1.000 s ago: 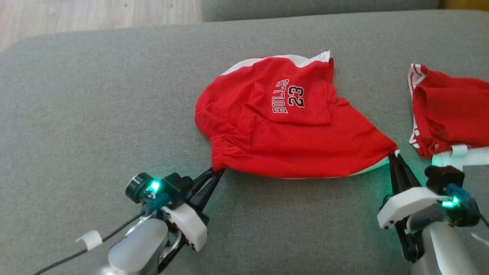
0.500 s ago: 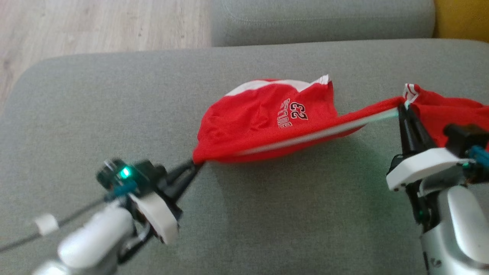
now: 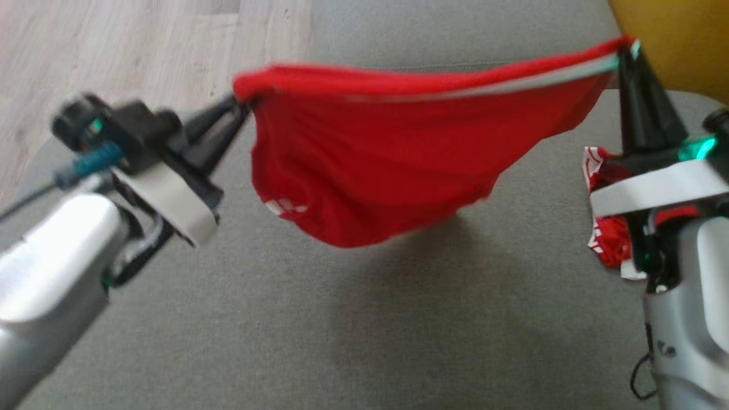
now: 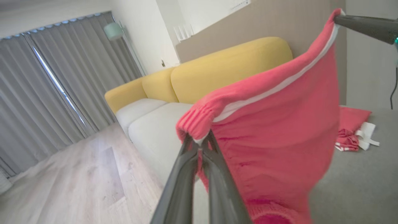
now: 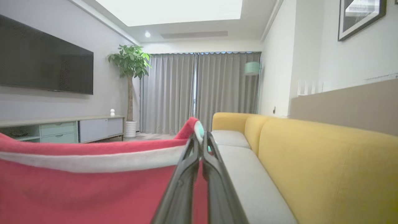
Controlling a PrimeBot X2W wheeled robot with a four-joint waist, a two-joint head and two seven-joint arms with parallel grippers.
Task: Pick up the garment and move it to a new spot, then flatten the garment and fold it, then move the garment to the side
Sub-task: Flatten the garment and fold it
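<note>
I have two tools, and both are clamped on one garment. My left tool (image 3: 240,107) has its two dark fingers pressed together on the gathered elastic corner of the red fabric garment with a white band (image 3: 387,154). My right tool (image 3: 626,54) has its fingers pinched on the opposite corner, where the white band ends. Between the two grips the top hem runs taut, rising toward my right tool in the head view, and the rest of the cloth sags below it in one loose belly. The garment hangs in the air over the far half of the grey upholstered cushion (image 3: 342,341), nearer its far edge than its near edge. Its lowest fold seems to clear the cushion, with one soft shadow underneath. A small patch of white print shows low on the cloth near my left tool.

A second red garment with white stripes (image 3: 612,246) lies crumpled at the cushion's right edge, partly hidden behind my right arm. In the left wrist view one white strip (image 4: 368,135) lies against it. Beyond the cushion's far left corner is pale wooden floor (image 3: 142,51), and beyond its far right corner one yellow sofa (image 3: 672,40).
</note>
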